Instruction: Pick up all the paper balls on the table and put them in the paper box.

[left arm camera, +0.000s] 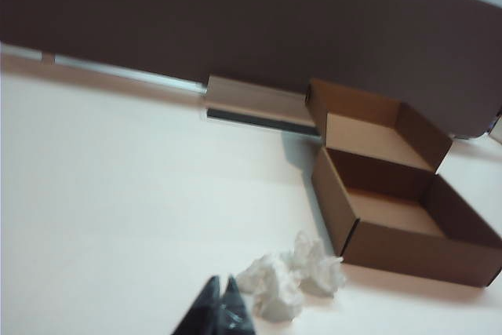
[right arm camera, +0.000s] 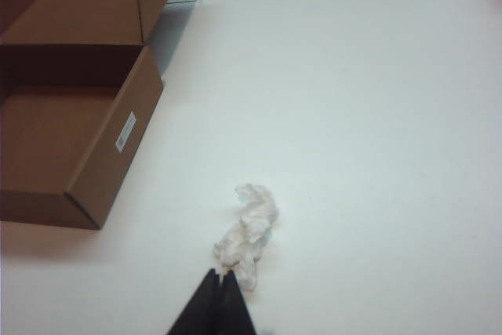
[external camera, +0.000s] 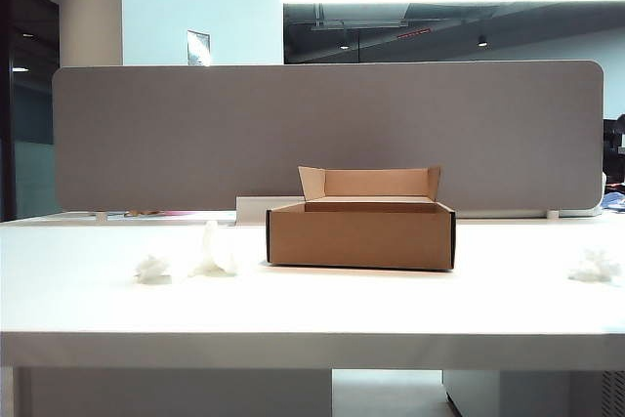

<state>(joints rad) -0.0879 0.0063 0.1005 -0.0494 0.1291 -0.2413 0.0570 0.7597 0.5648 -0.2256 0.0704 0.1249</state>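
Observation:
The open brown paper box [external camera: 361, 233] stands mid-table with its lid flap up. Two white paper balls [external camera: 153, 269] [external camera: 213, 251] lie to its left and a third [external camera: 594, 265] far right. Neither arm shows in the exterior view. In the left wrist view my left gripper [left arm camera: 220, 282] is shut and empty, well above the table and short of the two wads [left arm camera: 271, 289] [left arm camera: 318, 266] beside the box [left arm camera: 408, 260]. In the right wrist view my right gripper [right arm camera: 220, 274] is shut and empty, its tips well above the table and not touching the wad [right arm camera: 249, 231]. The box [right arm camera: 94, 170] lies off to one side.
A grey fabric partition [external camera: 322, 134] runs along the back of the white table [external camera: 312, 314]. A low white block [external camera: 266, 208] [left arm camera: 259, 103] sits behind the box against the partition. The table's thick front edge is nearest the exterior camera.

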